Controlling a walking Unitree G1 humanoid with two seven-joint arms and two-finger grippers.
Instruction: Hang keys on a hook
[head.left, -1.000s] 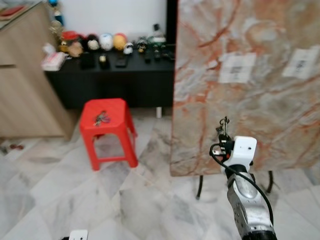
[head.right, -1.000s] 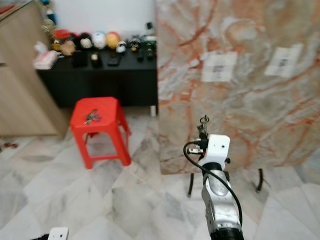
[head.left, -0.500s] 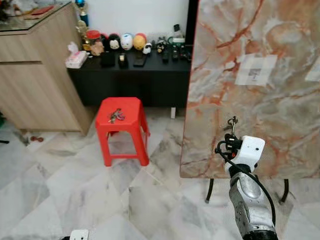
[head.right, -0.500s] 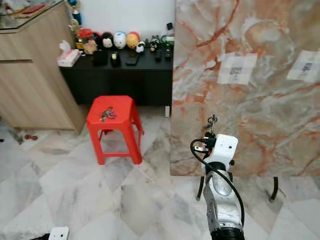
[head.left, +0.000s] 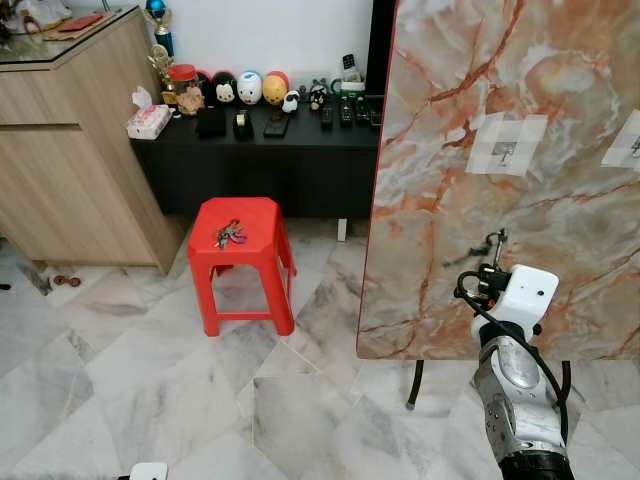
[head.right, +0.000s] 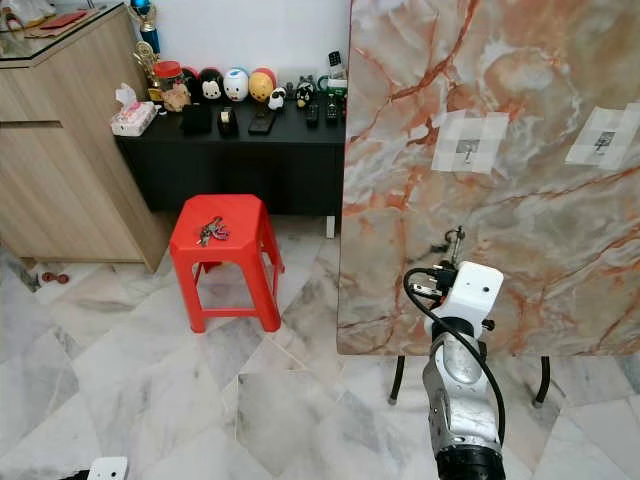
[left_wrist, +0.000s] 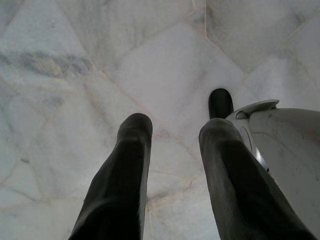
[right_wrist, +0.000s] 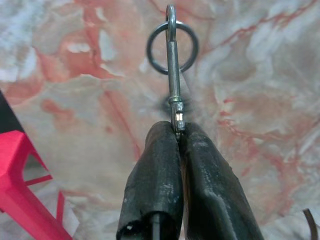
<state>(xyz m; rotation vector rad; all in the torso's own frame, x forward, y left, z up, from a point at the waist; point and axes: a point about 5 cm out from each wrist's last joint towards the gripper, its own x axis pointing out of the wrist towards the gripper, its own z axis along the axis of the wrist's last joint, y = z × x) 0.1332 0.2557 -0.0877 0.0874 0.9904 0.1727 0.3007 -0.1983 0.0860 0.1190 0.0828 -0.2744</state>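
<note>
My right gripper (right_wrist: 177, 131) is shut on a metal clasp with a key ring (right_wrist: 172, 47) that stands straight up from the fingertips. In the eye views the key ring (head.left: 493, 243) is held up in front of the lower part of an upright marble-patterned board (head.left: 450, 230). Two white taped patches, each with a small hook (head.left: 506, 148), sit higher on the board; the second hook (head.right: 603, 138) is further right. The clasp is well below both. My left gripper (left_wrist: 180, 125) hangs open over the marble floor.
A red plastic stool (head.left: 243, 262) stands on the floor to the left with another bunch of keys (head.left: 229, 235) on its seat. Behind it is a black low cabinet (head.left: 270, 150) with figurines, and a wooden counter (head.left: 70, 170) at far left. The board rests on thin black legs (head.left: 413, 383).
The whole view has shifted as the camera moved. Against the board, my right gripper with the key ring has moved a little to the right.
</note>
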